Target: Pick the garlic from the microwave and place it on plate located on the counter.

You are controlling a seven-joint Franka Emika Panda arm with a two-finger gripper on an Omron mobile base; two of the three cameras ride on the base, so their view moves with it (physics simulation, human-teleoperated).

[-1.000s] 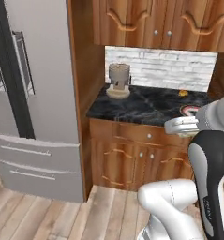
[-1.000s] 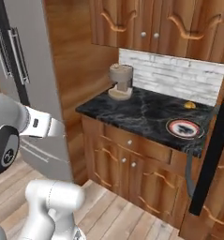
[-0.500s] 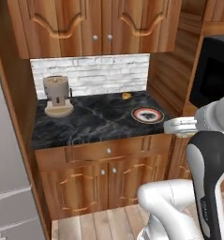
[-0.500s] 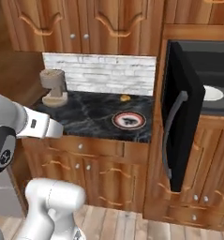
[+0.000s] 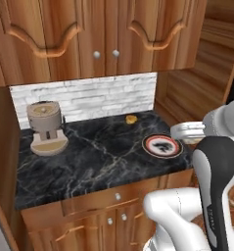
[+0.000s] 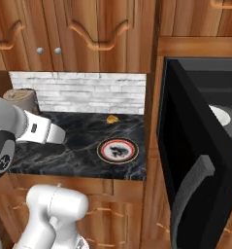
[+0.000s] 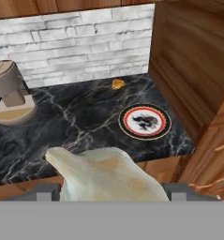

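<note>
You have the garlic (image 7: pixel 108 176) in the gripper (image 7: pixel 108 197) — in the hand view the cream, lumpy bulb sits large at the bottom, clamped between the two dark fingertips (image 7: pixel 47 192), with the front edge of the table (image 7: pixel 48 136) beneath it. The plate (image 7: pixel 145 121) with the red-orange and black rim lies flat on the black marble near its right end, just beside the wooden side wall (image 7: pixel 188 70), and it carries nothing. Beyond it, close to the white brick backsplash (image 7: pixel 80 42), rests a small orange-yellow lump (image 7: pixel 117 84); well apart, at the left end, stands a beige coffee machine (image 7: pixel 8 93). From the right base view you can see the microwave (image 6: pixel 205 146) to the right of the table with its black door (image 6: pixel 185 165) swung open, and a plain white plate (image 6: pixel 226 116) inside — the patterned plate sits between it and the arm.
</note>
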